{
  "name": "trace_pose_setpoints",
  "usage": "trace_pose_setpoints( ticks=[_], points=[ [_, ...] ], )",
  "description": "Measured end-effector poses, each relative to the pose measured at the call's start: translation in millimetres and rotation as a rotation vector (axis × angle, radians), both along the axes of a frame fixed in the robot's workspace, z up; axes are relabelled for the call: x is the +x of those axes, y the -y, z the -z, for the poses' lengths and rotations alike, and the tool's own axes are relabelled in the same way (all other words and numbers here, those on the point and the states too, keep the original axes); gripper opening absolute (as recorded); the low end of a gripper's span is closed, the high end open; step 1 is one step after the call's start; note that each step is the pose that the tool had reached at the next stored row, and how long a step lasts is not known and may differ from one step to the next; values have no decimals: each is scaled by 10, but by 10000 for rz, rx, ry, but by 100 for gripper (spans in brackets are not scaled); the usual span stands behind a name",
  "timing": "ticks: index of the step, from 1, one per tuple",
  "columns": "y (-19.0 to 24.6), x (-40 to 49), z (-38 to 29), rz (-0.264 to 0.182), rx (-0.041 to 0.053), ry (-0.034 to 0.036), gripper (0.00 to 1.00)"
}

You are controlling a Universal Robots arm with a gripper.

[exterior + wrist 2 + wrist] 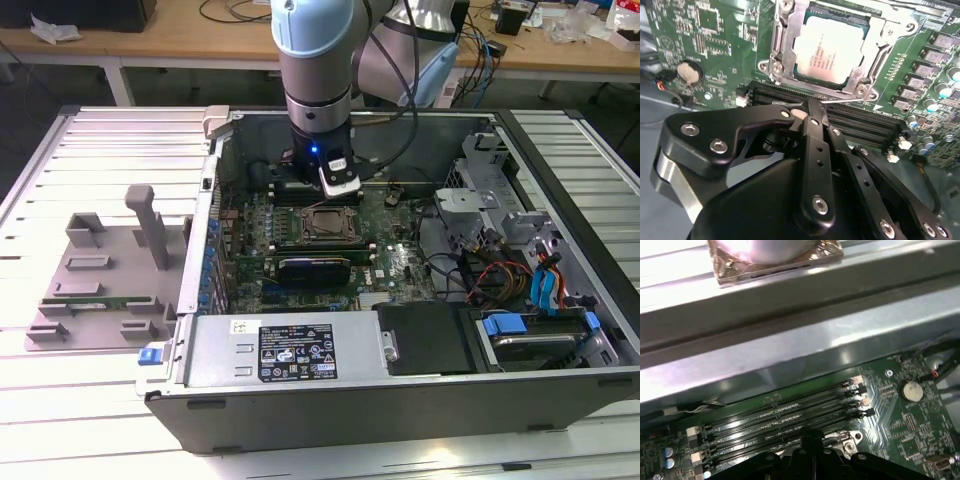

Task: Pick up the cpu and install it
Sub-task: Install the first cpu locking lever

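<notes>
The cpu [832, 50] lies flat in the motherboard socket [785, 50], its silver-grey top plate facing up and the socket's metal frame hemming it on all the sides that show in the second wrist view; in the exterior view the same socket [325, 226] sits about mid-board inside the open computer case [400, 400]. The gripper [815, 107] hangs just off one edge of the socket, over the rows of black memory slots [860, 125], with its fingers [812, 125] drawn together into a narrow tip and nothing between them; it does not touch the cpu. In the first wrist view the memory slots [785, 412] run side by side up to the grey case wall [800, 355], so there is little room on that side, and a round coin cell [912, 389] sits on the green motherboard [905, 425] near the slot ends. In the exterior view the arm [315, 80] comes straight down into the case near its far wall, with the drive cage [490, 190] at the exterior view's right and a grey fixture tray [100, 280] on the table outside the case, at the exterior view's left.
</notes>
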State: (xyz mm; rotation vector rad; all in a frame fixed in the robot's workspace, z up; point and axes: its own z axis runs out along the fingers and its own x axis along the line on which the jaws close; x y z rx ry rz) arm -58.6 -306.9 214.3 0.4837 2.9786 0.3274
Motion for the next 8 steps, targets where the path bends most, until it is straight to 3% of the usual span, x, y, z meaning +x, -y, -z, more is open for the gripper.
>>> trace_pose_setpoints(
  ticks=[8],
  points=[
    [-36,0,27,567,-103,5,11]
  ],
)
